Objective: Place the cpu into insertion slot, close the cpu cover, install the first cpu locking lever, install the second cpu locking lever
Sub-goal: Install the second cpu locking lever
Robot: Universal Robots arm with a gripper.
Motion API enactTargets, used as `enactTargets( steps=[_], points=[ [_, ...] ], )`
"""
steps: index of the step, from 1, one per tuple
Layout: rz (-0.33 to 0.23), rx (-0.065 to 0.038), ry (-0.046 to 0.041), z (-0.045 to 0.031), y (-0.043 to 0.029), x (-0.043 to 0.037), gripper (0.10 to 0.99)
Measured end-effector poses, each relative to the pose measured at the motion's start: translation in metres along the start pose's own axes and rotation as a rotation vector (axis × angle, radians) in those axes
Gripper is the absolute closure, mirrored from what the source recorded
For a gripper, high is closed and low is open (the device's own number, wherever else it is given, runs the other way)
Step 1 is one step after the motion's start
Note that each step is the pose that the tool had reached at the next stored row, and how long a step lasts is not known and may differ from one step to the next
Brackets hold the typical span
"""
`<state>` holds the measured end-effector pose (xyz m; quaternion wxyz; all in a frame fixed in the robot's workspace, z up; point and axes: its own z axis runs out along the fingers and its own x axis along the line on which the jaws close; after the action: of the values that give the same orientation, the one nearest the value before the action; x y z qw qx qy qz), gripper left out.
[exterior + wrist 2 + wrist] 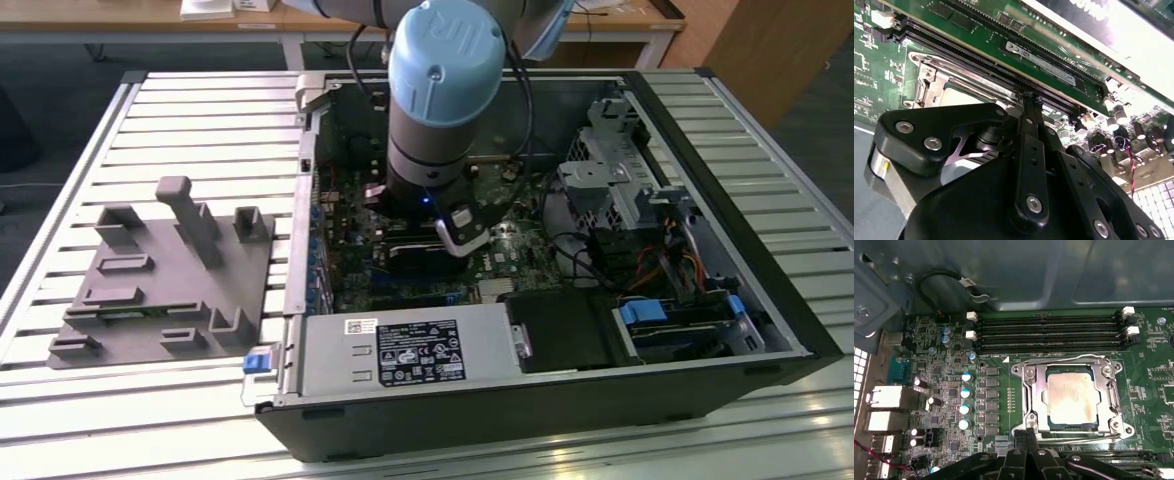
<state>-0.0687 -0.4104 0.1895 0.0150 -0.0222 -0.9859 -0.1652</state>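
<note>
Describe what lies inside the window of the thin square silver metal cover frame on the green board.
In the first wrist view, the silver metal cover frame surrounds the dull silver-grey square chip. The socket beneath is covered by the chip.
</note>
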Motion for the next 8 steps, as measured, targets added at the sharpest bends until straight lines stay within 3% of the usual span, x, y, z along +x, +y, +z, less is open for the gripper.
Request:
enactTargets(
  steps=[8],
  points=[
    [0.000,-0.012,0.0006,0.0039,0.0007,0.0048,0.980]
  ],
)
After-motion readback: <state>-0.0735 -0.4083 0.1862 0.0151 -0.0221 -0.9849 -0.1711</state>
